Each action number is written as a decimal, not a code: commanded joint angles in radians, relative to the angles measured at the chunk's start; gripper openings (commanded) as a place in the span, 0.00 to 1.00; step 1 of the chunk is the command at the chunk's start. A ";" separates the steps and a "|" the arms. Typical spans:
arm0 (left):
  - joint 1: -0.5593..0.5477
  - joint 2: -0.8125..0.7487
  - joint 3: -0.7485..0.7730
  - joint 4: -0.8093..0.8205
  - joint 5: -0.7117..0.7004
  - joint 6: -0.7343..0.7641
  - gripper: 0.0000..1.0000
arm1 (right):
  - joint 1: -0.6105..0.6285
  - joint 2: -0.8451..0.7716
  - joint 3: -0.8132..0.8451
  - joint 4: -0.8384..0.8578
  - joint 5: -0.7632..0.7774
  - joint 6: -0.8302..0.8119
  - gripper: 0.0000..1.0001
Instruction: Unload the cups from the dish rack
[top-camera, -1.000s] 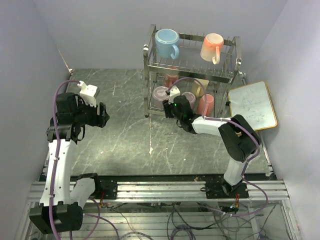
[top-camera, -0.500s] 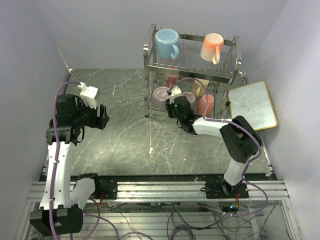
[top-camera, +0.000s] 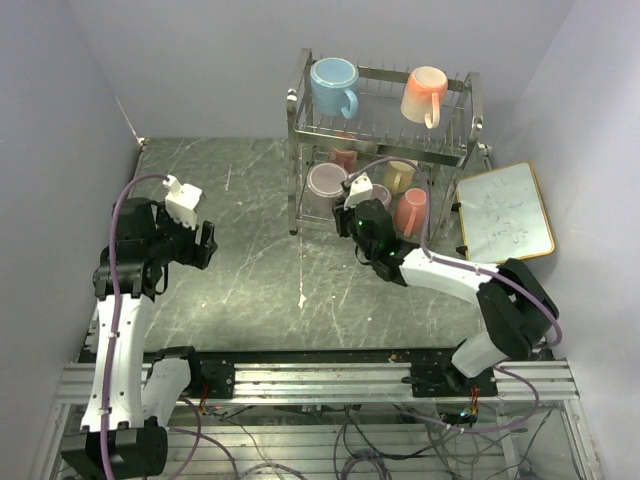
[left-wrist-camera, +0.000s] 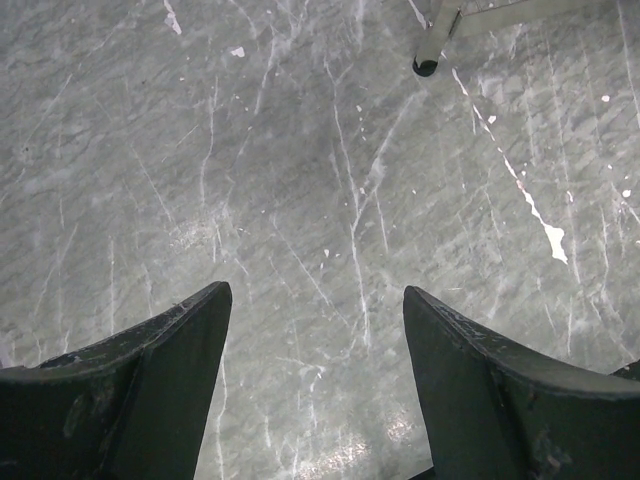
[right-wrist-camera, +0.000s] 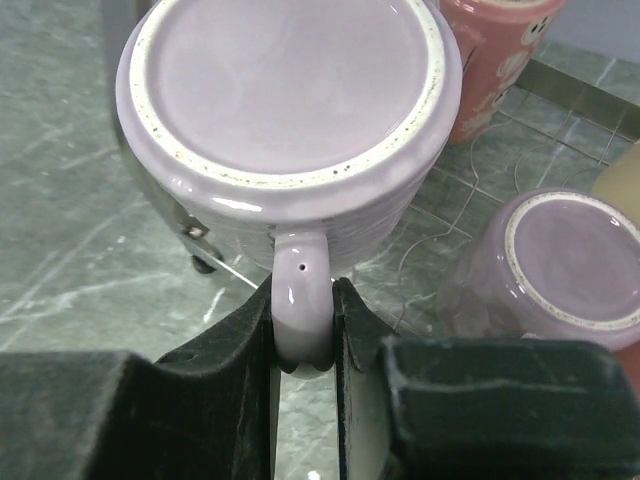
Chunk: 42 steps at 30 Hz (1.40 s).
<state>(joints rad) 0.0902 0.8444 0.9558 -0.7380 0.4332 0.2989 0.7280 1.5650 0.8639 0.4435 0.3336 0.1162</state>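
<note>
The chrome dish rack (top-camera: 294, 130) stands at the back of the table. A light blue cup (top-camera: 333, 85) and a peach-orange cup (top-camera: 424, 95) sit on its top tier. The lower tier holds a second mauve cup (top-camera: 381, 196), a pale yellow cup (top-camera: 400, 174), a salmon cup (top-camera: 410, 208) and a red-pink patterned cup (top-camera: 343, 156). My right gripper (top-camera: 342, 208) is shut on the handle of the upturned mauve cup (right-wrist-camera: 290, 90); its own point in the right wrist view is (right-wrist-camera: 303, 320). My left gripper (top-camera: 208, 243) hangs open and empty over bare table (left-wrist-camera: 315, 300).
A gold-framed whiteboard (top-camera: 505, 212) lies right of the rack. In the right wrist view the second mauve cup (right-wrist-camera: 560, 260) and the patterned cup (right-wrist-camera: 495, 50) stand close behind the held one. A rack foot (left-wrist-camera: 428, 62) shows in the left wrist view.
My right arm's elbow has swung out to the right and nearer, with the gripper staying at the mauve cup. My left gripper has drifted a little nearer.
</note>
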 joint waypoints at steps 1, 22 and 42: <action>0.008 -0.034 -0.019 0.039 0.011 0.058 0.81 | 0.054 -0.119 -0.010 0.074 0.082 0.068 0.00; 0.008 -0.152 -0.101 0.031 0.386 0.360 1.00 | 0.249 -0.262 -0.022 0.027 -0.310 1.009 0.00; 0.008 -0.202 -0.106 0.137 0.486 0.322 0.90 | 0.284 -0.144 -0.099 0.443 -0.544 1.518 0.00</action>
<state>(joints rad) 0.0910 0.6399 0.8291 -0.6548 0.8619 0.6571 1.0027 1.4490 0.7628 0.6811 -0.1875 1.5501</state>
